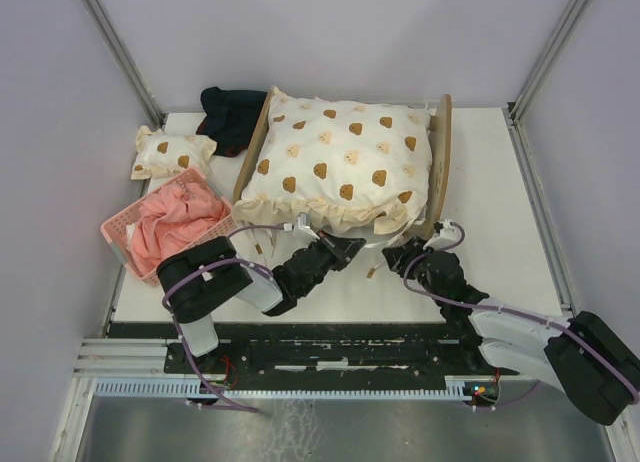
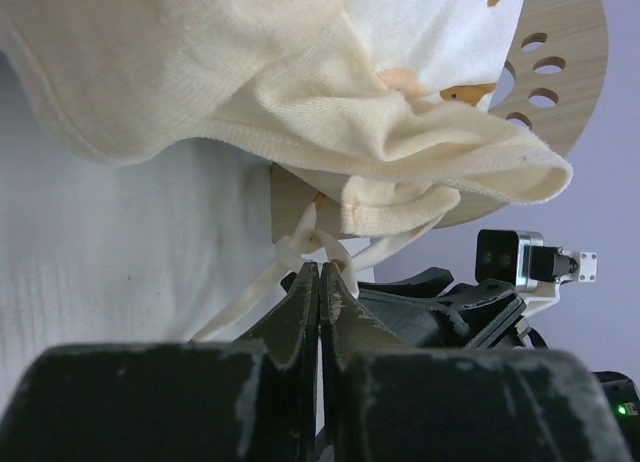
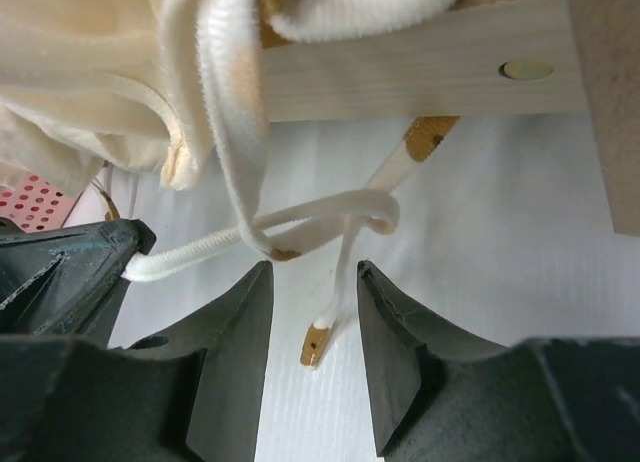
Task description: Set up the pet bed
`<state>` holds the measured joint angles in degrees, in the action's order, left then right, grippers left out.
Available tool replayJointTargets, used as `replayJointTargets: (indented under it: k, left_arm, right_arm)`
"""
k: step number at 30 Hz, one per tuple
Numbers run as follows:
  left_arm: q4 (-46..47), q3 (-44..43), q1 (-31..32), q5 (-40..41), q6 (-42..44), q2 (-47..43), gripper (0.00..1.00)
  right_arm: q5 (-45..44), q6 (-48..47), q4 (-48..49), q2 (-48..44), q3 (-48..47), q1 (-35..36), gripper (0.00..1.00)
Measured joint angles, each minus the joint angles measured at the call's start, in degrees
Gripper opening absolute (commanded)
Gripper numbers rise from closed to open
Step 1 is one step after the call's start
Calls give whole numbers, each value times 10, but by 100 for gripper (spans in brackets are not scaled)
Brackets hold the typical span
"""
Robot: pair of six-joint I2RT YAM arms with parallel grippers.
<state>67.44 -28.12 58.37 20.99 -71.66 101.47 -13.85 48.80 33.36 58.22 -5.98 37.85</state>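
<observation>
Left gripper [image 1: 352, 245] was clenched on a tie cord [image 3: 232, 132] at the pet bed's near side rail, probably to keep that cord taut while the other arm worked. Right gripper [image 3: 313, 272], just beside it at the same rail, had its jaws parted and gripped nothing. A loose cord end [image 3: 318, 342] dangled between its fingers, so it looked placed either to take that end or to let it go.

The pet bed [image 1: 441, 162] sat mid-table [image 1: 500, 202] with its arched headboard on the right, and the grippers met at its near edge. A cream bear-print quilt [image 1: 340, 162] covered the bed from end to end, its frilled hem spilling over the near rail. That likely explains why the ties hung low there, within reach.

A pink basket [image 1: 115, 232] holding pink fabric stood left of the bed. A small matching pillow [image 1: 170, 152] lay beyond the bed's left corner, not yet on it. A dark cloth [image 1: 232, 112] lay behind that corner.
</observation>
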Motion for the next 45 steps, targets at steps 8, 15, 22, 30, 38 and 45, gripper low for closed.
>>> replayJointTargets:
  k: [8,15,22,30,38,45]
  left_arm:
    - [9,23,0,15,0,-4,3]
    - [8,31,0,34,1,-34,3]
    - [2,31,0,44,2,-48,3]
    - [2,31,0,50,2,-48,3]
    - [33,31,0,43,1,-26,3]
    - [49,12,0,38,11,-2,3]
  right_arm:
    - [-2,16,-6,56,-7,0,47]
    - [-4,15,-2,96,-27,1,25]
    - [-3,11,9,109,-34,2,36]
    - [-8,9,23,128,-38,2,7]
    - [-16,-5,28,149,-46,2,2]
    - [-74,-14,-96,14,-46,2,2]
